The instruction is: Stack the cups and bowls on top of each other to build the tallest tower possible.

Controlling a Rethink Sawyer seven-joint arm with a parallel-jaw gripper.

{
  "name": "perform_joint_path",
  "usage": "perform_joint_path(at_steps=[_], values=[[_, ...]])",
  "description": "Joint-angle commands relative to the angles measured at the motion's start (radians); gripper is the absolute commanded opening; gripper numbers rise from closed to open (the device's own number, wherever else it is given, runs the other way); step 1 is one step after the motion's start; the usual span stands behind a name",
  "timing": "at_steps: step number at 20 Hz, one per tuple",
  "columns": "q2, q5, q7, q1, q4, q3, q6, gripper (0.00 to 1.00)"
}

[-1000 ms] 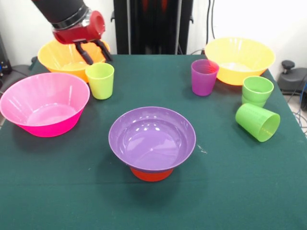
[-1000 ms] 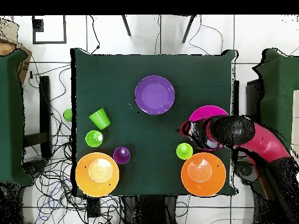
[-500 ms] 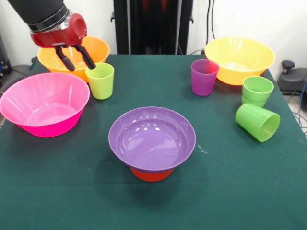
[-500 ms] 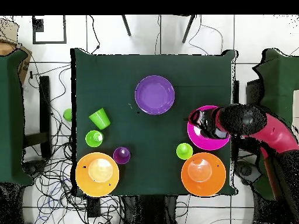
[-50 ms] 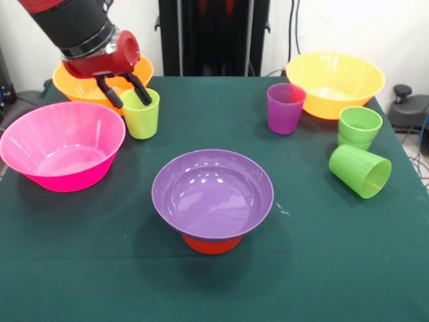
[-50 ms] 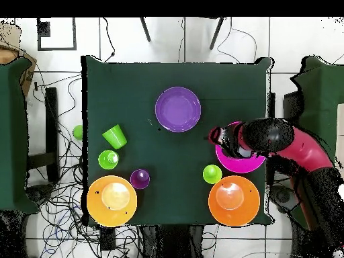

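A purple bowl point(image 5: 212, 193) point(image 6: 178, 109) rests on a small orange bowl point(image 5: 212, 244) near the table's middle. The yellow-green cup point(image 5: 141, 114) point(image 6: 212, 174) stands upright on the table between the pink bowl point(image 5: 62, 144) point(image 6: 240, 163) and an orange-yellow bowl point(image 5: 100, 77) point(image 6: 234, 200). My gripper point(image 5: 129, 95) point(image 6: 216, 136) is open and empty. It hangs above the table by the pink bowl, clear of the cup. A purple cup point(image 5: 285, 107) point(image 6: 140, 179) stands near the second orange-yellow bowl point(image 5: 334, 82) point(image 6: 111, 200).
Two green cups are at one side of the table: one upright point(image 5: 359, 127) point(image 6: 108, 159), one lying on its side point(image 5: 360, 170) point(image 6: 115, 136). A small green thing point(image 6: 78, 132) sits just past the table's edge. Cables lie on the floor there.
The gripper first swung away from the yellow-green cup over the pink bowl's side. It has now come back and lower, still well clear of the cup. Bowls and cups have not moved.
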Motion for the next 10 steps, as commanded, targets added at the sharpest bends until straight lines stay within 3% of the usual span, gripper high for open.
perform_joint_path(at_steps=[1,7,10], values=[[-0.008,-0.038,-0.035,0.029,0.098,0.000,-0.078,1.00],[-0.054,-0.020,-0.030,0.005,0.161,0.011,-0.083,1.00],[-0.001,-0.034,-0.046,0.023,0.086,-0.002,-0.063,1.00]])
